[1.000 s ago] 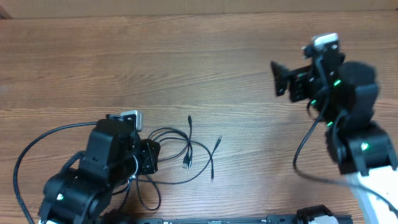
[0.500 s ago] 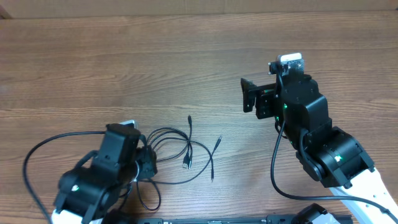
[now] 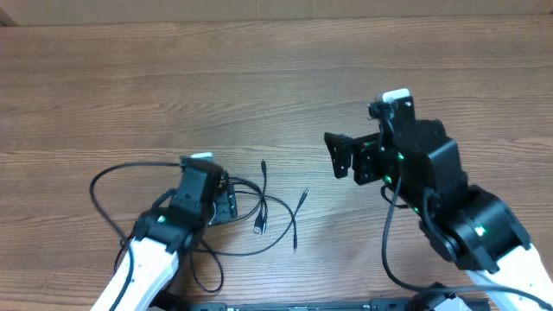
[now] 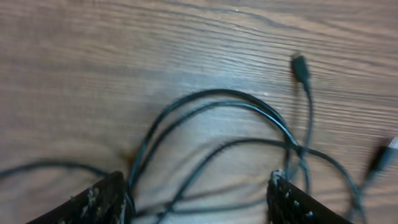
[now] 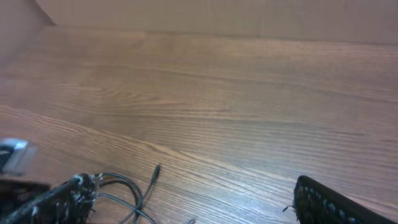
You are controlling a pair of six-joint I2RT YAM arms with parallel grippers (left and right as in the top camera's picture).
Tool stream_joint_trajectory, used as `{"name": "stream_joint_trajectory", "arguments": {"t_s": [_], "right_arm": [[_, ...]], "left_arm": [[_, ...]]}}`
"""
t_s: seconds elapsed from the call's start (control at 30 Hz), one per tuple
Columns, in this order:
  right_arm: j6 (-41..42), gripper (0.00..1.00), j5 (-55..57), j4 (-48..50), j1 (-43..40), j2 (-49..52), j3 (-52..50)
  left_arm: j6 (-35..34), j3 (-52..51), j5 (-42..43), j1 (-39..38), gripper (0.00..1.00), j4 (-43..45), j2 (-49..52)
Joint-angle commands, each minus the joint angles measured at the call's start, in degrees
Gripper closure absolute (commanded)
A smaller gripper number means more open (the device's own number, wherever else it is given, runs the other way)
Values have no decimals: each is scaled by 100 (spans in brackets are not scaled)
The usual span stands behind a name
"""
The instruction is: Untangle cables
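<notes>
- Black fingers [image 4: 102,200] of my left pincer [image 4: 199,204] stand wide apart, low over the desk [image 3: 259,78]. Nothing is clamped. Several strands run through the gap between them.
- Just beyond that gap lie the cables [image 3: 259,216]: thin black cords in loose, overlapping loops. They sit close to the desk edge where my arms are mounted, left of its middle.
- One small plug [image 4: 300,65] lies free at the outer side of the heap, pointing toward the far edge. Another plug end [image 4: 382,155] is too blurred to read.
- My right pincer [image 3: 339,155] is also spread open and empty. It hangs above bare wood, well apart from the heap, toward the right edge.
- I judge these cords to be very light, limp and rather slick. A pull on one will likely drag the whole knot across the wood instead of freeing it.
- The best hold looks to be the cord just behind a plug, where it is stiffer and cannot slip through.
- I would pin a loop with one pincer and draw a free end out with the other. The crossings themselves are a poor place to grip, since two strands may get caught at once.
</notes>
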Motion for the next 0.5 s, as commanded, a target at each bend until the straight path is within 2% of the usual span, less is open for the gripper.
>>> {"name": "stream_joint_trajectory", "arguments": {"t_s": [0.0,0.2,0.37,0.4,0.47], "right_arm": [[39,0,-59,-2,26,-313,90],[17,0,-52,39,26,-577,90],[15,0,-52,50,26,-590,90],[15,0,-52,50,26,-590,90],[17,0,-55,50,26,-590,90]], "left_arm": [[726,-46,-258,33,20,133,492],[798,-55,-61,33,18,76,1231],[1703,-63,850,31,19,55,1707],[1891,-63,1001,31,24,39,1762],[2079,-63,1067,31,71,-50,1840]]}}
